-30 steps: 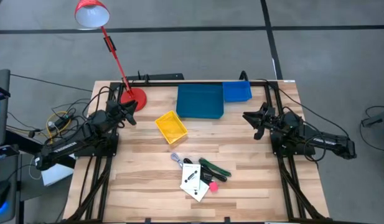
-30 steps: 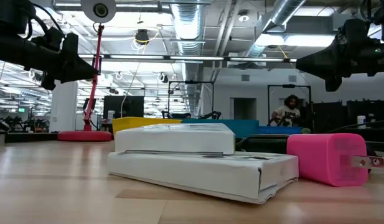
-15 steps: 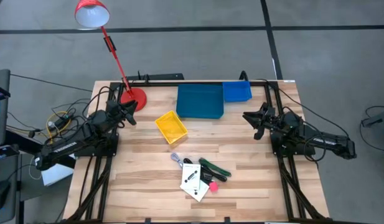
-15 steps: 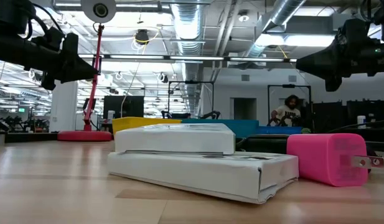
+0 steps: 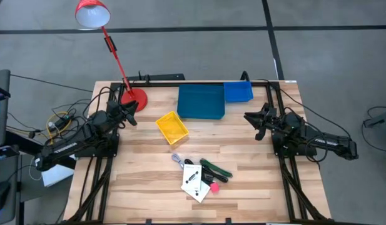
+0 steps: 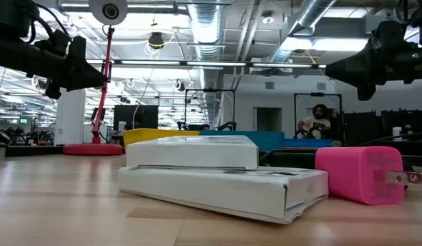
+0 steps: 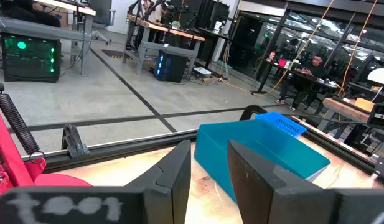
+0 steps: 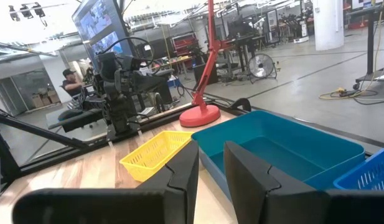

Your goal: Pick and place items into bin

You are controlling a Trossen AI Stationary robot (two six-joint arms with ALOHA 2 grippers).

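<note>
The items lie in a small pile on the wooden table, near its front middle. The pile holds two stacked white boxes with black marks, a pink plug, a bundled dark green cable, black pieces and a clear piece. In the low view one white box lies on top of the other, beside the pink plug. My left gripper hovers open and empty at the table's far left. My right gripper hovers open and empty at the far right.
A yellow bin, a large teal bin and a small blue bin stand at the table's far middle. A red lamp's base stands at the far left. A person sits in the room beyond.
</note>
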